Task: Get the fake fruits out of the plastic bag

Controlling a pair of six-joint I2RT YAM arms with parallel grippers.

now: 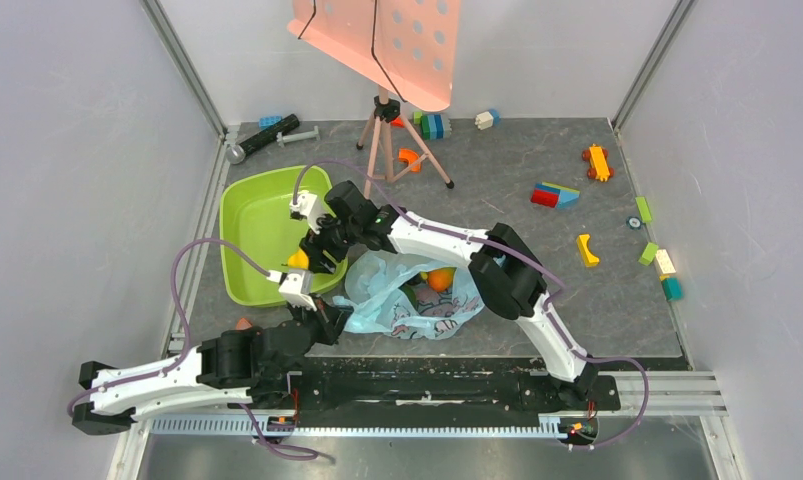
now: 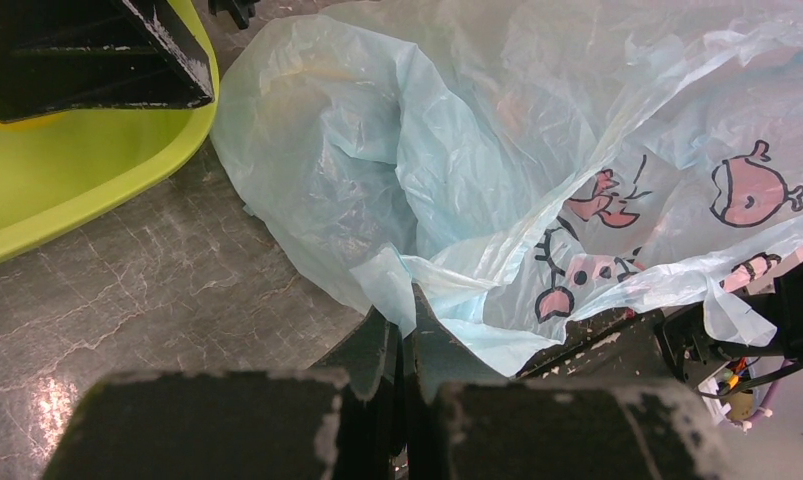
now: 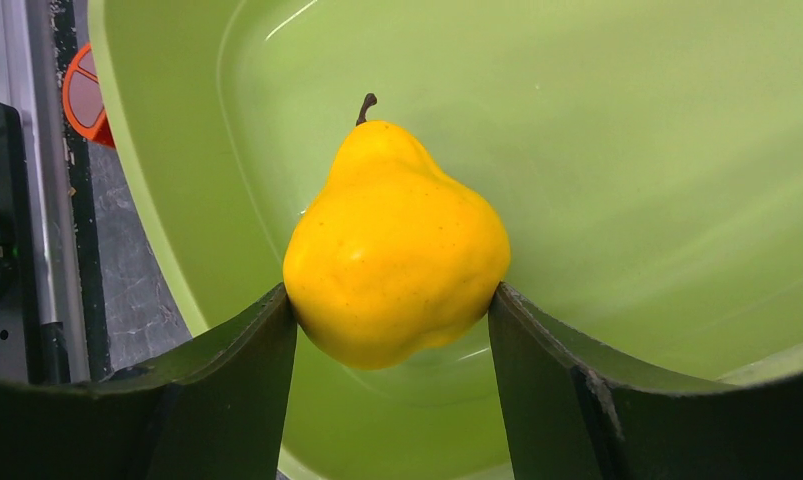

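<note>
While the right tool (image 3: 392, 296) pinches a yellow plastic pear (image 3: 397, 240) over the lime-green tub (image 3: 627, 150), centre frame, the left tool (image 2: 405, 335), pressed together, grips the lower edge of the crinkly light-blue plastic bag (image 2: 427, 150); a round orange fruit (image 1: 439, 279) sits inside it.

Bright, even overhead light; glare streaks the marbled tabletop (image 2: 47, 400) and crinkled plastic bag (image 2: 377, 150); shadows fall soft.

The left arm (image 1: 157, 380) lies low, with the left end effector (image 2: 407, 318) pinched tight on a fold of the plastic bag (image 2: 457, 180). The right arm (image 1: 457, 245) arches leftward, the right end effector (image 3: 392, 300) clasping a yellow pear (image 3: 397, 240) between spread fingers.
</note>
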